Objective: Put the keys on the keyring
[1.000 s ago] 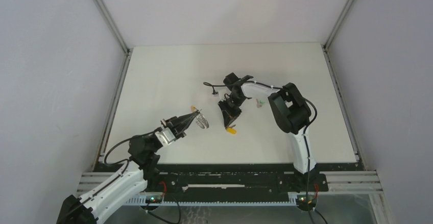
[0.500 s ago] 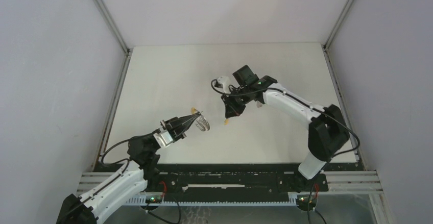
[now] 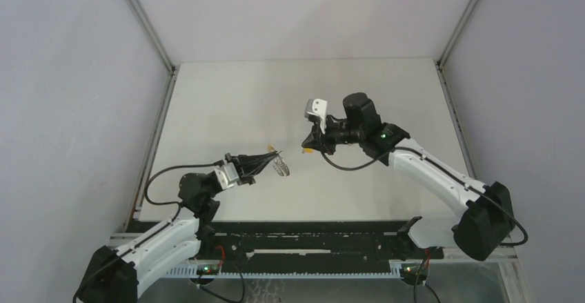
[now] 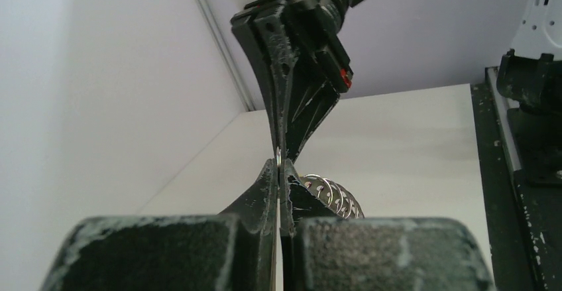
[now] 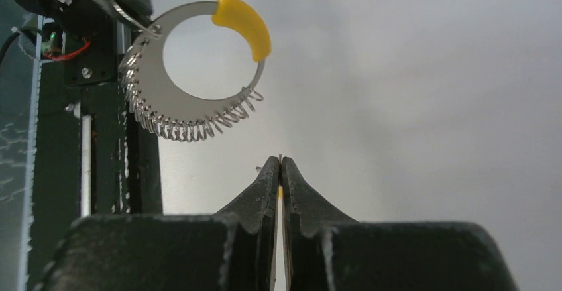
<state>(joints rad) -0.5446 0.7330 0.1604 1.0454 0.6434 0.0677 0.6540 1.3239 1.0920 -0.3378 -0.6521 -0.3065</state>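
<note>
My left gripper (image 3: 268, 157) is shut on the rim of the keyring (image 3: 278, 165) and holds it above the table. In the right wrist view the keyring (image 5: 147, 79) faces me, a grey ring with a yellow section (image 5: 242, 20) and a row of small wire loops along its lower rim. My right gripper (image 3: 308, 145) is shut on the orange-headed key (image 3: 310, 151), a short gap to the right of the ring; a thin orange sliver (image 5: 280, 192) shows between its fingers. The left wrist view shows the ring's edge (image 4: 279, 160) pinched, with the right gripper (image 4: 281, 99) just beyond. The green-headed key is hidden.
The white table (image 3: 227, 103) is bounded by grey walls and metal frame rails (image 3: 153, 151). The black base rail (image 3: 310, 237) runs along the near edge. The right arm's links (image 3: 428, 175) stretch across the table's right half.
The right arm has swung out and turned its gripper, with the orange key, up and toward the keyring. The left gripper has held the ring roughly in place.
</note>
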